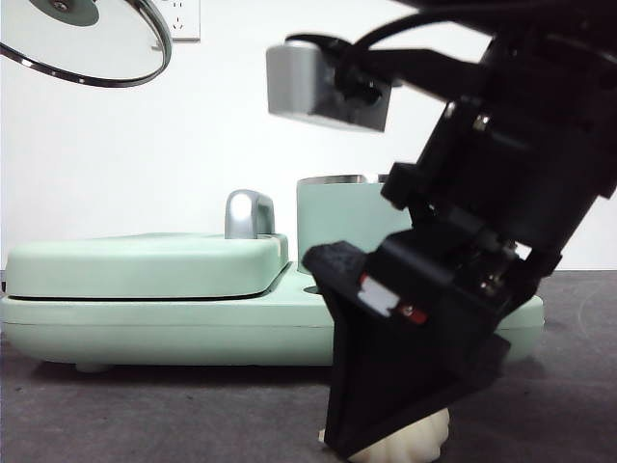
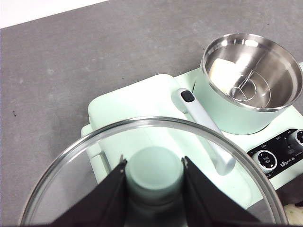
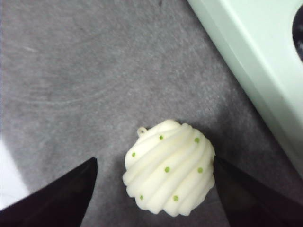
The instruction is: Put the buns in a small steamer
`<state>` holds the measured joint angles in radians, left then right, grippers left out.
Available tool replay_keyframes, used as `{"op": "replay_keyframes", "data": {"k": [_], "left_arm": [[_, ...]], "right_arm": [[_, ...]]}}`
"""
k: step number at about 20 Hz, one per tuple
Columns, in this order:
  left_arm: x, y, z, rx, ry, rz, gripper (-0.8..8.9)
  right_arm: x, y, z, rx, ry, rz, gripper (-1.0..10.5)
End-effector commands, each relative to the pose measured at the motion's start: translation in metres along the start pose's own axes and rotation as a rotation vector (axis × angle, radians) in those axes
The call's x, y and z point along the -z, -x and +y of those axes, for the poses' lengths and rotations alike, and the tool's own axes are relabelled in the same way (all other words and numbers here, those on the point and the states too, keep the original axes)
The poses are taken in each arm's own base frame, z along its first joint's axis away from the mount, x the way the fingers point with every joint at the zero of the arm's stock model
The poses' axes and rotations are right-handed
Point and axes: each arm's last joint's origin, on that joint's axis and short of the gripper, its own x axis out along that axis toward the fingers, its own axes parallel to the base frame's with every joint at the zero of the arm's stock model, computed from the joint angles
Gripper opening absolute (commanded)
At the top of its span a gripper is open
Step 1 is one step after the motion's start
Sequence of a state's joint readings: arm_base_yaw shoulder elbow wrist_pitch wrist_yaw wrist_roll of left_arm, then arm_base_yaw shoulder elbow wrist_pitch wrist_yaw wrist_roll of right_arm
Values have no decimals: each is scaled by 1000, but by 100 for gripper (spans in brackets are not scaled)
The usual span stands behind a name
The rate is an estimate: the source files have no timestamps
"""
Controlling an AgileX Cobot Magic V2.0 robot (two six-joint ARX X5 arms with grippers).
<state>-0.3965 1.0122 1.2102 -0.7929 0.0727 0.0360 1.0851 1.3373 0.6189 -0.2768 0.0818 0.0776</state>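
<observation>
Grey felt table (image 3: 85, 71), ridged bun (image 3: 169, 166)

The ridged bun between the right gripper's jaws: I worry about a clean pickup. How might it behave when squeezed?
The ridged bun looks rounded, so it may roll or twist. Its ridges probably give the right gripper some purchase.

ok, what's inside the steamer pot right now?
The steamer pot holds the smooth off-white bun beside a wire rack. The bowl's near wall is hidden by its rim.
</observation>
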Motion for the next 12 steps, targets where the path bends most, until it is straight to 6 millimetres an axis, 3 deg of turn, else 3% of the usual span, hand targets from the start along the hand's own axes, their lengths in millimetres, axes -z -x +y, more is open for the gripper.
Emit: {"op": "replay_keyframes", "data": {"k": [1,4,12], "left_arm": [[-6,3,0,-2,-2,-38,10],[-6,3,0,-2,-2,-38,10],[-6,3,0,-2,-4,-38,10]], "right_arm": [[0,-4,0,7,-49,12,382],[0,-5,-5,15,-92,15,375],[0,-6,-9,-54,-134,25,232]]}}
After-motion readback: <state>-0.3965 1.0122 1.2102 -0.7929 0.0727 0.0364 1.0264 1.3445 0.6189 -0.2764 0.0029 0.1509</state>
